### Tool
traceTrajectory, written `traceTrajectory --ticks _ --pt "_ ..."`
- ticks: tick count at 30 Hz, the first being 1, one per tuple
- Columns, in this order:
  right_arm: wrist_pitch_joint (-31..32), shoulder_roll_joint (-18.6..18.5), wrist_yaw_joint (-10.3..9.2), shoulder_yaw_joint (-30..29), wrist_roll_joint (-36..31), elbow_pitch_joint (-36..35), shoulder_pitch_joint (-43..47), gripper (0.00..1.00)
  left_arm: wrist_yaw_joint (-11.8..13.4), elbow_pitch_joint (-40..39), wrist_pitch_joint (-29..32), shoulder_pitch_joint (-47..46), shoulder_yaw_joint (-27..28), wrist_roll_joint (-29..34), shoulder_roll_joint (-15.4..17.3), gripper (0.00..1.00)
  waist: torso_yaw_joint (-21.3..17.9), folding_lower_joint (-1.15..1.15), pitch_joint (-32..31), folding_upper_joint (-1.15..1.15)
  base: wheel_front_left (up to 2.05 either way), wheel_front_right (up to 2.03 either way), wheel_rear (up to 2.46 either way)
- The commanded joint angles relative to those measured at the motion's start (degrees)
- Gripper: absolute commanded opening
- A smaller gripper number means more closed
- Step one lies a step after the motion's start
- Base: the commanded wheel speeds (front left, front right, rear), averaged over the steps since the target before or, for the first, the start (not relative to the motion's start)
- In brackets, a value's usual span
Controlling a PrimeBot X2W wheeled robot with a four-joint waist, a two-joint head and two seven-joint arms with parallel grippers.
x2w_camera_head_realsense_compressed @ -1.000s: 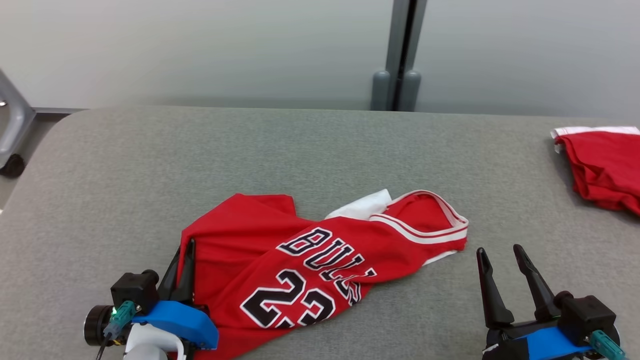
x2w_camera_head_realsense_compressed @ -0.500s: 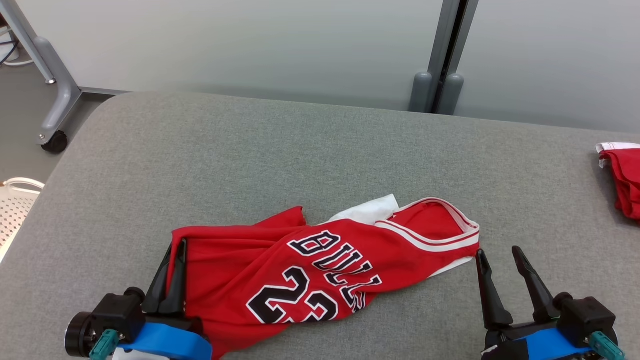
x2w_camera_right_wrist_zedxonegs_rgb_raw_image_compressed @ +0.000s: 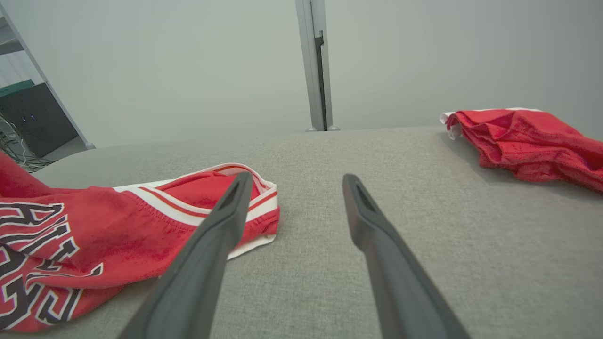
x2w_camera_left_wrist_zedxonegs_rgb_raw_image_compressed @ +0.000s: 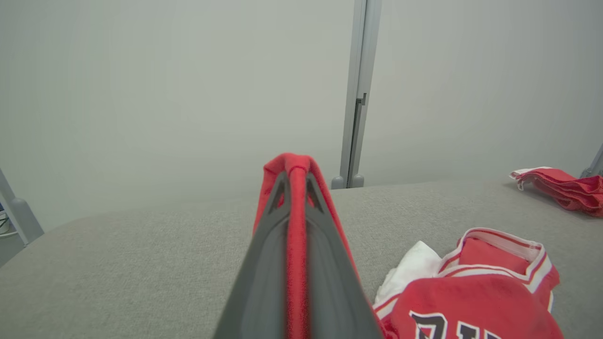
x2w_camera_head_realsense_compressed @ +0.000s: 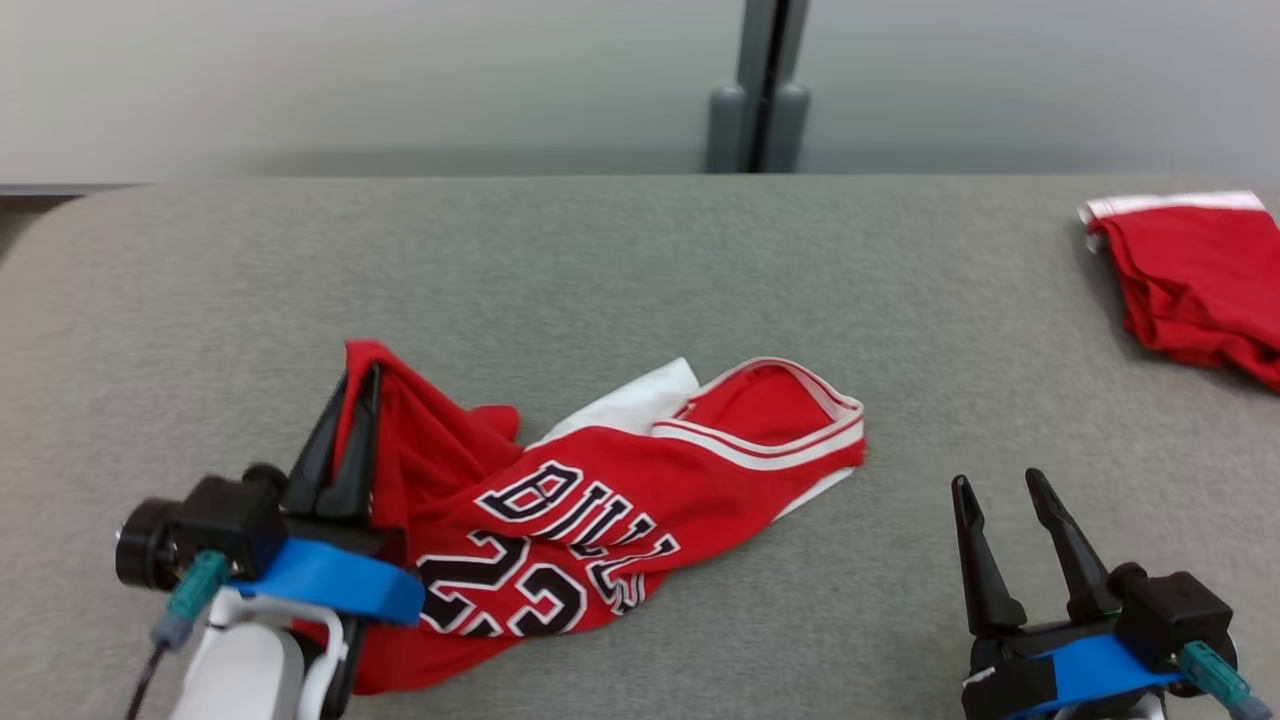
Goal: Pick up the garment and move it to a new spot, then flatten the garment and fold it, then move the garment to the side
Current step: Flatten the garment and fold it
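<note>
The left gripper (x2w_camera_head_realsense_compressed: 360, 375) clenched the jersey (x2w_camera_head_realsense_compressed: 600, 500) by a corner; its length ran rightward, collar end (x2w_camera_head_realsense_compressed: 790, 410) nearest the gaping, empty right gripper (x2w_camera_head_realsense_compressed: 998, 480).

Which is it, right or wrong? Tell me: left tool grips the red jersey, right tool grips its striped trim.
Partly wrong. The left tool does grip the red jersey, but the right tool stands open, holding nothing, clear of the striped trim; the right wrist view shows it.

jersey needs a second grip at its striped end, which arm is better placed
Right, probably: the right tool is open near the striped end of the jersey; the left tool is shut on its far corner.
</note>
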Motion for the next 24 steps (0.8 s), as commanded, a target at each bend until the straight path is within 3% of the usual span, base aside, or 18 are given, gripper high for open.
traceTrajectory --ticks 1,16,24 --pt "-0.19 -0.11 0.03 -0.31 0.03 -0.27 -1.1 1.0 -0.27 1.12 -0.05 -2.89 -0.24 0.22 0.89 0.0 -1.44 -0.01 0.55 0.0 0.0 0.0 0.0" --pt "-0.19 -0.1 0.03 -1.64 0.78 -1.78 -5.92 1.0 -1.15 20.14 -0.71 -26.43 -1.17 -1.93 10.74 0.0 -10.75 -0.01 10.24 0.0 0.0 0.0 0.0" --pt "-0.19 -0.09 0.03 -2.52 0.5 -1.81 -7.61 1.0 -1.08 34.15 -2.57 -34.37 -4.14 -5.1 12.61 0.0 -12.04 -0.01 12.23 0.0 0.0 0.0 0.0"
